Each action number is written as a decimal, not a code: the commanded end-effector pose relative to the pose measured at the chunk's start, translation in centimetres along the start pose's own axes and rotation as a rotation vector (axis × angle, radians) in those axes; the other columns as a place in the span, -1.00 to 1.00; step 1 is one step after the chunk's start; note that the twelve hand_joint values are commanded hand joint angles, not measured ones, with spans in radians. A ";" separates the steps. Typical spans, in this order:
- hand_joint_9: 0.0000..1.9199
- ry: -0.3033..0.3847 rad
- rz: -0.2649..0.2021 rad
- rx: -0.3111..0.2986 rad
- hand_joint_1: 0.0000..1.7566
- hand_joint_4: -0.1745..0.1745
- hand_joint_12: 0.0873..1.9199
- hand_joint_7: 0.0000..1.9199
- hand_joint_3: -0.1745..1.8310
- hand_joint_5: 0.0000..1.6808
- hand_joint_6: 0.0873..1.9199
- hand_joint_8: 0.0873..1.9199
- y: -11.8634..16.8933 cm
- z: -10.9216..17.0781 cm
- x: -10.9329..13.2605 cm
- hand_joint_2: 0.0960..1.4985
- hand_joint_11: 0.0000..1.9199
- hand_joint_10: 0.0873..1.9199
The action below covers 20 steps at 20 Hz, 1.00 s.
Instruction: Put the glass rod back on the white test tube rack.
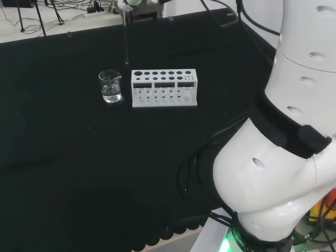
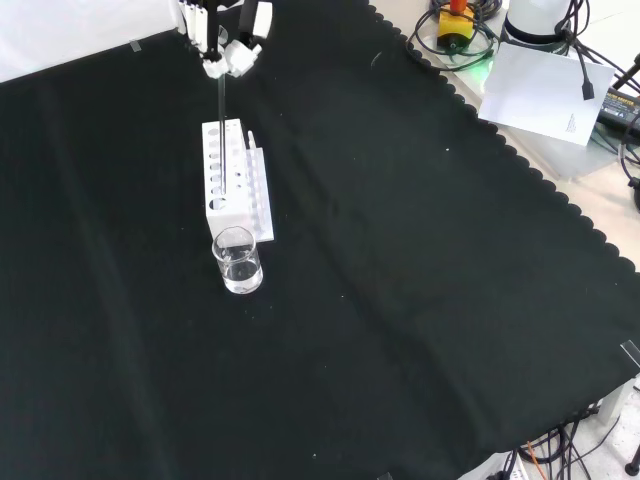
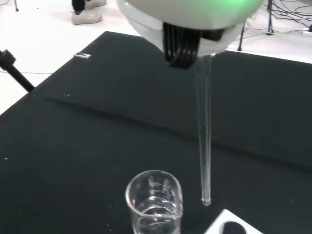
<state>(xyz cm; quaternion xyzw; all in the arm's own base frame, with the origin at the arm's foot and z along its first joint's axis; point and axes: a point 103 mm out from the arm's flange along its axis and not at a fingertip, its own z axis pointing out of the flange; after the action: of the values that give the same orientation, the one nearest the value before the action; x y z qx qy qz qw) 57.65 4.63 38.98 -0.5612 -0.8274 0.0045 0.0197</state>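
Note:
The hand hangs high over the cloth, its fingers pinched on the top of a clear glass rod that points straight down. In the head view the hand is at the top edge and the rod ends a little above and beyond the left end of the white test tube rack. In the wrist view the rod has its tip in the air between the beaker and a corner of the rack. The rack stands upright with rows of holes.
A small glass beaker with a little clear liquid stands just left of the rack in the head view. The same beaker is in front of the rack in the front view and well below the hand in the wrist view. Black cloth lies all around.

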 end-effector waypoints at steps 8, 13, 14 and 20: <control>0.79 -0.008 0.141 -0.018 0.51 -1.00 -0.16 0.46 -0.24 0.54 -0.73 -0.38 -5.6 -1.0 -7.3 -0.17 0.54 -0.39; 0.79 -0.018 0.175 -0.015 0.51 -1.00 -0.16 0.46 -0.24 0.54 -0.73 -0.38 -7.4 -1.0 -9.0 -0.18 0.54 -0.39; 0.79 -0.020 0.180 -0.013 0.51 -1.00 -0.16 0.46 -0.24 0.54 -0.73 -0.38 -7.7 -1.0 -9.2 -0.18 0.54 -0.39; 0.79 -0.023 0.200 -0.001 0.51 -1.00 -0.16 0.46 -0.24 0.54 -0.73 -0.38 -9.1 -0.4 -9.9 -0.18 0.54 -0.39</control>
<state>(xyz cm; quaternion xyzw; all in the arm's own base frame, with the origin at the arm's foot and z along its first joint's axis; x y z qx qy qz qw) 54.17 -7.07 39.75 -0.6376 -0.7703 0.0047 0.0120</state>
